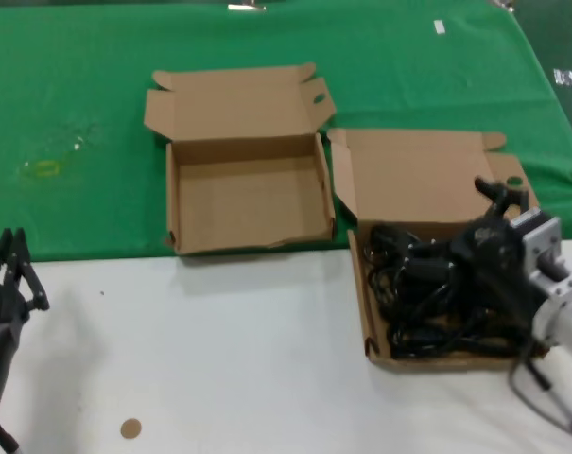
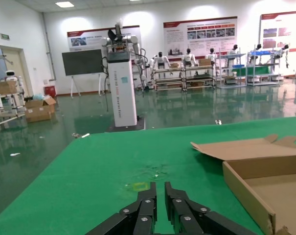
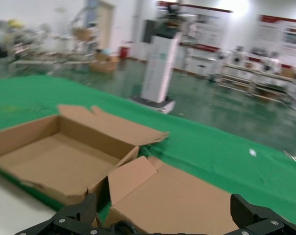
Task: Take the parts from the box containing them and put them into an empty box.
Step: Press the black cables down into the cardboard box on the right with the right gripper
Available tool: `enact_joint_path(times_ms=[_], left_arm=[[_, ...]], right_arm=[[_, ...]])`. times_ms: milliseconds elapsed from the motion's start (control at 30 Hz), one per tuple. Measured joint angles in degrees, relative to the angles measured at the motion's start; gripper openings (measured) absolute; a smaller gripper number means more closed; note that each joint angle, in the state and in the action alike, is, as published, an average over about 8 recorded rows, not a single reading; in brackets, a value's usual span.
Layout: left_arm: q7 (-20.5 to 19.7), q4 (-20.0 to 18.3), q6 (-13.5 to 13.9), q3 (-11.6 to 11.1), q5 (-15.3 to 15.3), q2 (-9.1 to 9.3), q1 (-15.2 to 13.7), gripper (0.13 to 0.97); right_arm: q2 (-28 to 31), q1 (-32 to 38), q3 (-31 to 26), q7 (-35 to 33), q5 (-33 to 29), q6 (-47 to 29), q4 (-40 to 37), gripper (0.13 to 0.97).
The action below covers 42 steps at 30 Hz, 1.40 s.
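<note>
A: Starting from the table (image 1: 267, 331): the empty box (image 1: 248, 194) sits open on the robot's left, the box containing them (image 1: 427, 189) just beside it on the right, its lid leaning back.

B: And the parts (image 1: 427, 293)?

A: All in that right-hand box, one tangled black heap. The right tool (image 1: 418, 270) is down over them, fingers spread wide in the wrist view, gripping nothing.

B: So the pick?

A: I'd settle on a single coil near its middle, so neighbouring cords don't drag along.

B: The left tool (image 2: 160, 203)?

A: Parked at the table's near left edge, fingers pressed almost together.
</note>
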Motion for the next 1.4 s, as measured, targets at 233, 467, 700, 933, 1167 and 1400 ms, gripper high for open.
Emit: enact_joint_path(times_ms=[233,467,700,933,1167,1400], left_arm=[[0.0,0.0,0.0,0.0,0.0,0.0,0.0,0.179],[0.0,0.0,0.0,0.0,0.0,0.0,0.0,0.152],[0.0,0.0,0.0,0.0,0.0,0.0,0.0,0.152],[0.0,0.0,0.0,0.0,0.0,0.0,0.0,0.152],[0.0,0.0,0.0,0.0,0.0,0.0,0.0,0.152],[0.0,0.0,0.0,0.0,0.0,0.0,0.0,0.152]], right_arm=[[10.13,7.09,-3.81,3.93,-2.69,-10.69,-1.84,0.966],[15.44,14.16,-3.71,3.16,-6.73,-26.54,-4.18,0.966],[18.15,21.98,-4.04,-2.4,-10.79,-43.26,-6.81,0.966],[18.17,28.97,-5.43,-7.51,-16.03,-56.35,-10.11,0.966],[17.12,32.17,-6.47,-10.6,-21.15,-63.26,-11.94,0.966],[15.85,32.74,-6.66,-13.13,-24.18,-66.74,-12.94,0.963]])
